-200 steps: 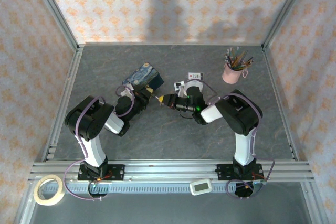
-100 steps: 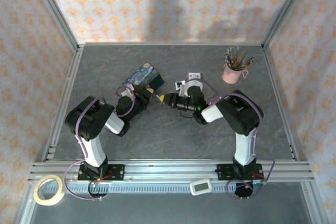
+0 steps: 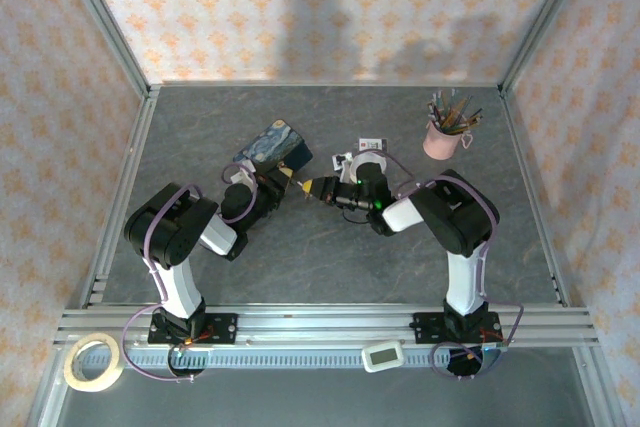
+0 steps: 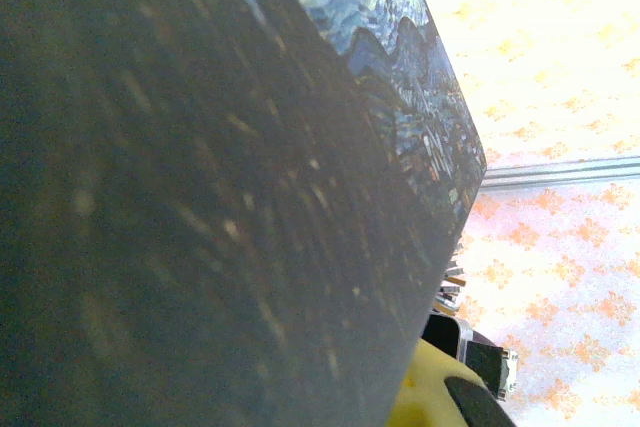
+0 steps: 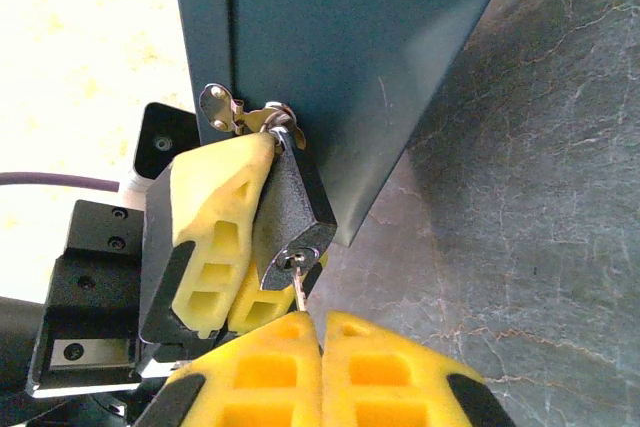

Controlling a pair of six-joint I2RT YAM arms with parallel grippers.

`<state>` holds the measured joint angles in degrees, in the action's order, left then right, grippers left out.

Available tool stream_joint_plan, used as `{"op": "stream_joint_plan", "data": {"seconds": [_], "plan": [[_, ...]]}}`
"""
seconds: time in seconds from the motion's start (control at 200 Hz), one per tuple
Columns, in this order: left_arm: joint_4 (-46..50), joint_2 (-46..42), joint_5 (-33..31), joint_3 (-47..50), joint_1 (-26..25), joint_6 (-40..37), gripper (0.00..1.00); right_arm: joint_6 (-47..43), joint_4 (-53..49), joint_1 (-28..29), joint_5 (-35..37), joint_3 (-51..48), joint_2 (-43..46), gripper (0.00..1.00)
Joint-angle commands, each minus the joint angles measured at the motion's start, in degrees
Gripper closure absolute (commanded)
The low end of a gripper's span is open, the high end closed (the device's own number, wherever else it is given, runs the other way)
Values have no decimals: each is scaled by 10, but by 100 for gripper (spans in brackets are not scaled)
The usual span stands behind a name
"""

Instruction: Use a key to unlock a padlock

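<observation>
- From above, mid-table: facing each other, with the left gripper (image 3: pixel 274 180) at the near right corner of the tin (image 3: pixel 272 145) and the right gripper (image 3: pixel 312 188) just right of it, yellow tips pointing left.
- Too small there to tell how far either pair of jaws stands apart, or what lies between the tips.
- Elsewhere on the table (image 3: pixel 330 257): a card (image 3: pixel 362 152) just beyond the right gripper, a pink cup (image 3: pixel 440 139) of pencils at the far right, and a tape roll (image 3: pixel 90 362) at the near left, past the rail.
- Through the left wrist camera: hard up against the tin's dark wall (image 4: pixel 200 197), with the painted lid along the upper right. At the bottom edge, a yellow finger pad (image 4: pixel 425 402); cannot tell whose.
- Through the right wrist camera: clenched tight on the key (image 5: pixel 299 292) with the right gripper (image 5: pixel 322 319), pads touching each other and a short silvery stretch of shaft out beyond the tips.
- Runs from there to the keyhole in the end face of the padlock (image 5: pixel 295 207), tip at or in the slot.
- Grasped by the body in the left gripper (image 5: pixel 262 209), with one yellow finger flat along a broad face and the other behind it, jaws parted by the body's thickness alone.
- Dark grey, speckled, tilted. Thin silvery shackle (image 5: pixel 283 132) looped through a hasp on the tin's blue-green wall (image 5: pixel 350 47), beside a small silvery latch (image 5: pixel 222 107). Cannot tell whether locked or sprung.
</observation>
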<state>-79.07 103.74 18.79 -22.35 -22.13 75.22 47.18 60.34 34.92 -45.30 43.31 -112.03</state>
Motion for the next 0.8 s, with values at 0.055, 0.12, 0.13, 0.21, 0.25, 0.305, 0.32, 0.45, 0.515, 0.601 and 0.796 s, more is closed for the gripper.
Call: {"op": "stream_joint_plan", "data": {"seconds": [0.055, 0.12, 0.13, 0.21, 0.25, 0.305, 0.32, 0.45, 0.515, 0.601, 0.796], "plan": [[-59, -8, 20, -6, -16, 8, 100, 49, 68, -6, -2, 29, -8, 100], [-60, -9, 20, -5, -19, 9, 100, 65, 77, -5, -7, 36, -13, 100], [-60, -9, 20, -5, -19, 9, 100, 67, 78, -5, -7, 37, -14, 100], [-61, -11, 20, -5, -23, 7, 100, 79, 88, -5, -13, 41, -21, 100], [-61, -11, 21, -5, -24, 7, 100, 79, 87, -6, -17, 43, -24, 100], [-63, -12, 24, -5, -24, 6, 100, 77, 79, -9, -28, 49, -29, 100], [-63, -12, 24, -5, -24, 5, 100, 76, 77, -10, -31, 50, -29, 100], [-68, -13, 34, -2, -24, -2, 100, 90, 58, -28, -59, 59, -31, 100], [-69, -14, 37, 0, -24, -5, 100, 113, 58, -33, -73, 62, -29, 100], [-70, -15, 39, 2, -25, -5, 100, 131, 61, -34, -78, 66, -25, 100], [-71, -14, 41, -3, -31, 1, 100, 104, 37, -31, -40, 68, -16, 100]]}}
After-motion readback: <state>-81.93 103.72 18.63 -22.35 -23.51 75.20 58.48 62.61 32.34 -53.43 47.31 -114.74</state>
